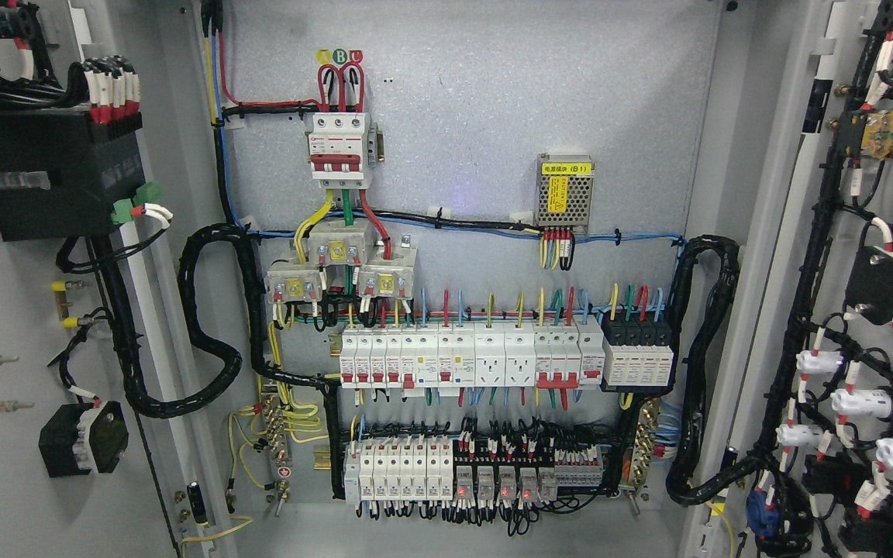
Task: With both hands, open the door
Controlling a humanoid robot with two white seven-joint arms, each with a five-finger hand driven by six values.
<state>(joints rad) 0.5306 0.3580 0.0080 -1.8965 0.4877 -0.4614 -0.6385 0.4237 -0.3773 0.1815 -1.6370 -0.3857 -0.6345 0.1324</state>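
Note:
A grey electrical cabinet fills the head view with both doors swung open. The left door [5, 465] shows its inner face with a black module and wired parts. The right door [795, 232] also shows its inner face, with black cable bundles and white connectors. Between them the back panel [493, 101] carries a red and white main breaker [340, 151], rows of white breakers [470, 356] and relays with red lights [493, 484]. Neither hand and neither arm shows in the view.
Thick black cable looms [206, 325] loop at the left and right [706, 372] of the panel. A small mesh power supply [565, 194] with a yellow label sits at the upper right. Yellow wires hang near the cabinet floor.

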